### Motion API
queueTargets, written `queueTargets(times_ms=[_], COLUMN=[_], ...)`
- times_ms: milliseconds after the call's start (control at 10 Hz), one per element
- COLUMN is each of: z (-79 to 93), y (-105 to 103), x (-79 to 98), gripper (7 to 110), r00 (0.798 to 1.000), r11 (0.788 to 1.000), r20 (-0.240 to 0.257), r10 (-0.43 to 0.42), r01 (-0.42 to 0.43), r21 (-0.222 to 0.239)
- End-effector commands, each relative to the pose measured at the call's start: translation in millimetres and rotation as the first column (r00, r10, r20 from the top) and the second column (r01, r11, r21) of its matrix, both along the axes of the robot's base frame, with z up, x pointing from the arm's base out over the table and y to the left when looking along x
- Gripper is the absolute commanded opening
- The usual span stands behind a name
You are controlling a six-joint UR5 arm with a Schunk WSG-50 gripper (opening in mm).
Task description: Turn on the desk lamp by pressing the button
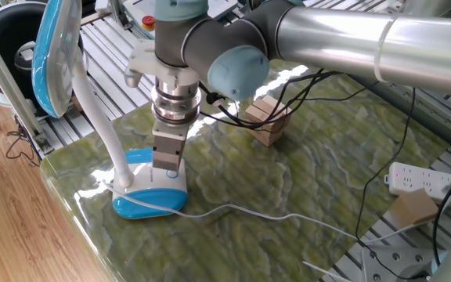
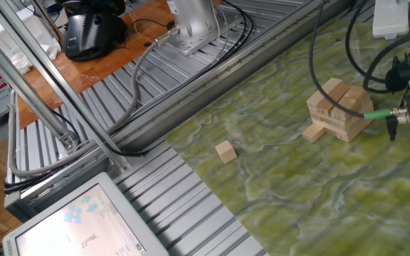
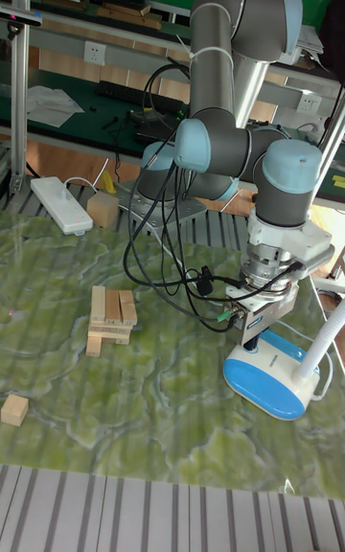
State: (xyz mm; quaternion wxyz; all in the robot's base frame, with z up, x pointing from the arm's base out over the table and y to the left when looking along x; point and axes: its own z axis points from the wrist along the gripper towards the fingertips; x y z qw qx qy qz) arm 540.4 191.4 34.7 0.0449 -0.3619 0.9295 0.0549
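The desk lamp stands at the marbled green table's near left corner: blue-and-white base [image 1: 149, 192], white gooseneck [image 1: 100, 117], and blue-rimmed head [image 1: 53, 55] tilted up at the left. My gripper [image 1: 167, 164] points straight down over the right part of the base's white top. Its fingers are shut together, with the tip on or just above the panel. The button still shows beside the tip. In the tall fixed view the gripper [image 3: 254, 339] meets the base [image 3: 273, 378] at its left end. The other fixed view shows only the gripper's body at the right edge.
A stack of wooden blocks [image 1: 266, 117] sits behind the arm, and a loose wooden cube [image 2: 225, 151] lies farther off. The lamp's white cord [image 1: 249, 211] trails right across the table. A power strip [image 1: 429, 184] lies at the right. The table edge runs just left of the base.
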Motion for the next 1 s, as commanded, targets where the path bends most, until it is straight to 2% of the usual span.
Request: queueTargets(times_ms=[0, 300, 500, 900], z=[3.0, 6.7, 5.2, 0.4], y=[-1, 4, 7, 7], x=[0.5, 12.6, 14.9, -7.4], gripper=[7, 7, 7, 7], r00=[1.0, 0.997, 0.997, 1.0], r11=[1.0, 0.998, 0.998, 0.999], r20=[0.004, 0.054, 0.061, 0.023], r10=[0.002, -0.052, -0.054, 0.005], r01=[-0.002, 0.051, 0.053, -0.006], r21=[0.006, 0.022, 0.024, 0.031])
